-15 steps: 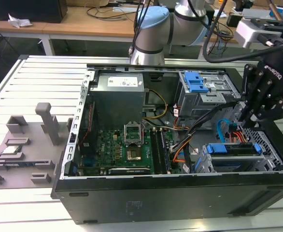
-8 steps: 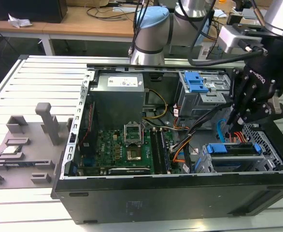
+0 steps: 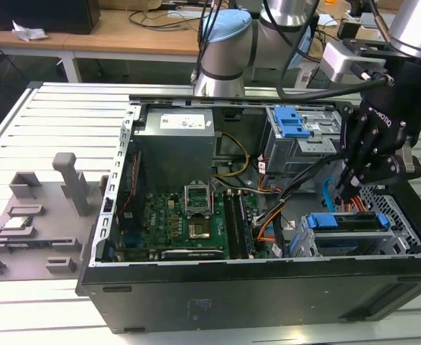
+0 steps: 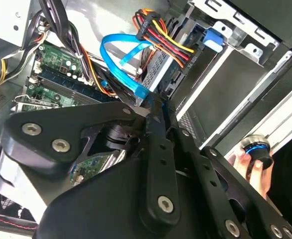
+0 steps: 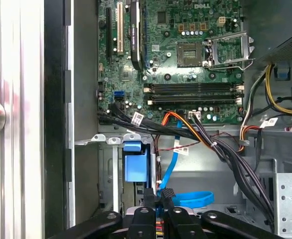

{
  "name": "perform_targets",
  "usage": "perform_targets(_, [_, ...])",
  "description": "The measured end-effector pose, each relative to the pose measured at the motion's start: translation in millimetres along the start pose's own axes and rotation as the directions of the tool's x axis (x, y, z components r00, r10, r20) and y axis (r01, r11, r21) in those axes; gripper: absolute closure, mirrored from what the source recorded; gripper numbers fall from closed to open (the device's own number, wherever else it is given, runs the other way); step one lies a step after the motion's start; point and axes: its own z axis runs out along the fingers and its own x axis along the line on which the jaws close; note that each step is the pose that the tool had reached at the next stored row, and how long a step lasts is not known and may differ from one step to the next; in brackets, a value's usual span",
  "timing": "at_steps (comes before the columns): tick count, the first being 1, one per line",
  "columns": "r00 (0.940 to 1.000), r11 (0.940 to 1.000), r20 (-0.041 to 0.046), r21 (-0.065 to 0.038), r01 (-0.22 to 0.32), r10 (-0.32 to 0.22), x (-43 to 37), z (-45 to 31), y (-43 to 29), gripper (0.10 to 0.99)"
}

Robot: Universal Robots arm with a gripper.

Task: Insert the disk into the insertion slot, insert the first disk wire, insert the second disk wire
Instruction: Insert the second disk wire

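Plainly, the biggest hazard is the open computer case (image 3: 268, 280) itself: the gripper (image 3: 348, 181) hangs low inside it by the exterior view's right, crowded by the taller grey cage (image 3: 297, 147) and loose cabling, so a sideways drift could, I judge, knock metal walls or drag the wire bundle (image 5: 220, 149) across the motherboard (image 5: 186, 59). The insertion slot (image 3: 354, 241) sits just below the gripper, with the disk (image 3: 343, 221) already lying in it, its bright blue carrier showing along the top. Next down in size, the disk looks seated and level, though its rear face is hidden. The fingers (image 5: 158, 206) are drawn together on a dark connector at the end of the blue flat cable (image 5: 188, 199), right beside the red, yellow and black power lead (image 4: 168, 42). A skewed approach could bend the plug or miss its socket. A person's hand (image 4: 250, 164) rests on a round button outside the case.
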Motion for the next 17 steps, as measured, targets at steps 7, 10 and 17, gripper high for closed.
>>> perform_targets(7, [0.9998,1.0000,0.0174,0.000,0.001,-0.001,19.0,3.8,-0.5,0.925])
perform_targets(10, [0.9993,1.0000,0.0370,-0.001,0.002,-0.002,22.8,9.3,-2.7,0.925])
perform_targets(17, [0.9993,1.0000,0.0371,-0.001,0.003,-0.003,21.5,21.4,-13.1,0.925])
